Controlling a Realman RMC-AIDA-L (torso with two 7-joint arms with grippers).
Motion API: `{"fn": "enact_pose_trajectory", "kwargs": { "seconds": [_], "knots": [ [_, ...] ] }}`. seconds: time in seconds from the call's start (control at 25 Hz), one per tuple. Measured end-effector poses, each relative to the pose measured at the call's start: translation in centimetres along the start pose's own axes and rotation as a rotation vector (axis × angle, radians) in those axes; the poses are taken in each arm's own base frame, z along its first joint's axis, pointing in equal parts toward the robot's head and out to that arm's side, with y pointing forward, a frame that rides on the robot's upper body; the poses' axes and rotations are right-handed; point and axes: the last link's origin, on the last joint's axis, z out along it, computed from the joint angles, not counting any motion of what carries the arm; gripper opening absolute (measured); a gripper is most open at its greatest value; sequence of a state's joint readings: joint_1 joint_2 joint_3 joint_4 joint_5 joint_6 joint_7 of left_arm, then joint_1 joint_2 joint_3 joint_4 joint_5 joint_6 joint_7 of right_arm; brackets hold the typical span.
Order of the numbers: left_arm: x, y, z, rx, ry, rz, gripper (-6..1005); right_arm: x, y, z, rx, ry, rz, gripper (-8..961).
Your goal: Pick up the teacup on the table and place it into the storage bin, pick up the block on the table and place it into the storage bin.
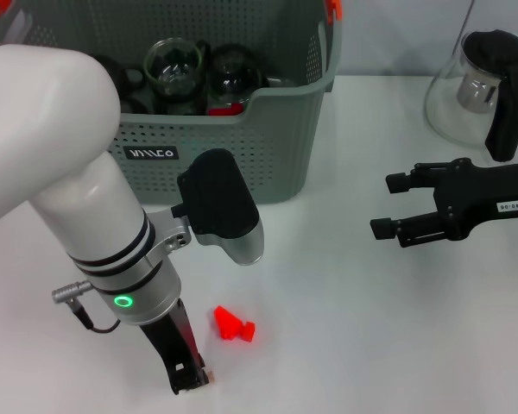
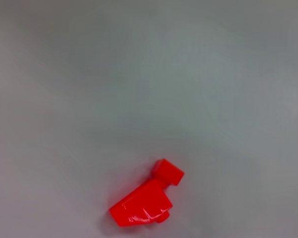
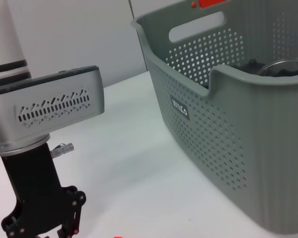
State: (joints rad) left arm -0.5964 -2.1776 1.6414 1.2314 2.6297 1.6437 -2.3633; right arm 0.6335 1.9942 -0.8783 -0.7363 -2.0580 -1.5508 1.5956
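Observation:
A small red block [image 1: 233, 325] lies on the white table near the front, and fills the lower middle of the left wrist view [image 2: 146, 201]. My left gripper [image 1: 192, 378] points down at the table just left of the block, apart from it; the right wrist view shows it too [image 3: 39, 223]. The grey-green storage bin [image 1: 242, 147] stands at the back left, its perforated wall close in the right wrist view [image 3: 228, 124]. A clear glass teacup [image 1: 174, 65] lies inside it among dark glassware. My right gripper [image 1: 388, 205] hovers open and empty at the right.
A glass teapot [image 1: 483, 86] with a black handle stands at the back right. My bulky left arm [image 1: 69, 172] hides the bin's front left corner and part of the table.

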Motion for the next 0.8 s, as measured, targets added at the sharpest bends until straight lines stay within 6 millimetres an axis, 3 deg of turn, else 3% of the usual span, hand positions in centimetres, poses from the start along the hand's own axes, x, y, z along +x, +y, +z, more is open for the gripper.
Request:
{"fn": "enact_pose_trajectory", "kwargs": {
  "seconds": [0.32, 0.8],
  "knots": [
    [0.01, -0.03, 0.01, 0.001, -0.002, -0.001, 131, -0.02, -0.11, -0.14, 0.007, -0.005, 0.002, 927],
    [0.45, -0.93, -0.84, 0.055, 0.039, -0.037, 106, 0.09, -0.12, -0.20, 0.010, -0.005, 0.003, 928]
  ]
}}
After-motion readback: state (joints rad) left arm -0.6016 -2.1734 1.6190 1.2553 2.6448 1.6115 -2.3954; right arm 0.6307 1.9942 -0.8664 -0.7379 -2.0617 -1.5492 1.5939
